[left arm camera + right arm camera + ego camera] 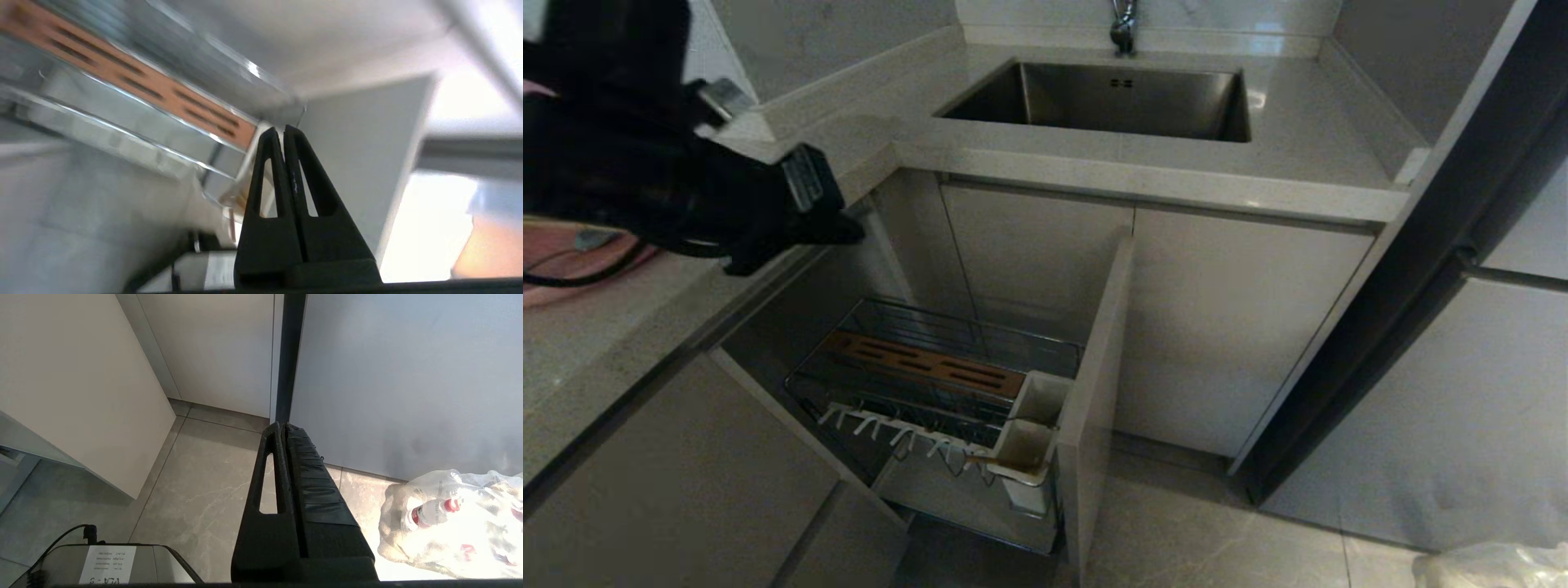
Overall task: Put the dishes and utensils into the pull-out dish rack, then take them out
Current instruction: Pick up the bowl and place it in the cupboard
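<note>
At the upper left of the head view my left gripper [837, 229] hangs over the surface's edge, fingers [271, 163] clenched on nothing. Just under it, at far left, a sliver of pink [572, 261] shows on the surface; I take it for the plate but can't be sure. Lower centre, the rack [931, 392] is pulled out, its wooden strip [923, 363] bare and no dish on the pegs [890, 433]. In the nearer utensil cup [1025, 449] I see something thin and brown, possibly the chopsticks [980, 460]. Bowl and spoon are partly in view at far left. I can't tell whether this is before loading or near the end of unloading. My right gripper [282, 426] is parked low toward the floor, fingers clenched, empty.
</note>
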